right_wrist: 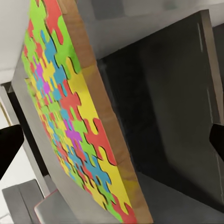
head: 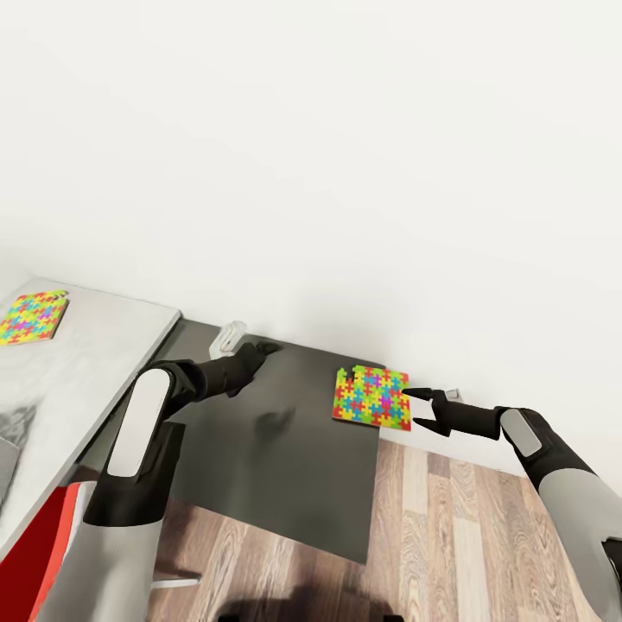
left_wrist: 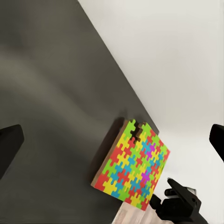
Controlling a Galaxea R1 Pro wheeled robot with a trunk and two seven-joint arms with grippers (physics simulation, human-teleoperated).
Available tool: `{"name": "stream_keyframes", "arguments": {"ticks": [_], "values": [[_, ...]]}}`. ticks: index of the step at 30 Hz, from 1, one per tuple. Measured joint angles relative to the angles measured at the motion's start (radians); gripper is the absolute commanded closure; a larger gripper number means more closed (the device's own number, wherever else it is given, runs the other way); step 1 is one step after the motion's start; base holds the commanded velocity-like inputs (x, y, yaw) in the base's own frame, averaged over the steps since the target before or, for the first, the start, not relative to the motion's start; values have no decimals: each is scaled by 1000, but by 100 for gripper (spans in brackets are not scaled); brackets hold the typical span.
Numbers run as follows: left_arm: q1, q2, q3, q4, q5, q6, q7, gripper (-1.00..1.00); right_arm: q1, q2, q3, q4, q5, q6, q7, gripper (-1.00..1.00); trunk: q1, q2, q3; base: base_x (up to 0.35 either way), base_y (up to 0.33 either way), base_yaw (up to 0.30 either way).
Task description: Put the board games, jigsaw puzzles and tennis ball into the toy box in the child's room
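One jigsaw puzzle (head: 371, 396) lies flat on the dark grey side cabinet (head: 276, 466), at its far right corner by the wall. My right gripper (head: 420, 408) stands open just off that puzzle's right edge, fingers pointing at it. In the right wrist view the puzzle (right_wrist: 70, 112) is close up with its brown edge between the spread fingers of the gripper (right_wrist: 112, 140). My left gripper (head: 264, 350) hangs open over the cabinet's back left part, well clear of the puzzle (left_wrist: 135, 163). Another jigsaw puzzle (head: 33, 317) rests on the table (head: 95, 363) at far left.
A white wall runs close behind the cabinet and table. A small clear object (head: 227, 337) stands at the cabinet's back left edge by the wall. The red chair (head: 52, 553) shows at lower left. Wood-plank floor (head: 466, 536) lies right of the cabinet.
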Motion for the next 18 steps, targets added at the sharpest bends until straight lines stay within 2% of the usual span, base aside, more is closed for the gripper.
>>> {"name": "stream_keyframes", "arguments": {"ticks": [7,18], "values": [[-1,0,0,0,0,0,0,-100,1,0,0,-2,0,0,1,-100,0,0,3,0,0,139],[-1,0,0,0,0,0,0,-100,2,0,0,-3,0,-1,2,-100,0,0,4,0,0,45]]}}
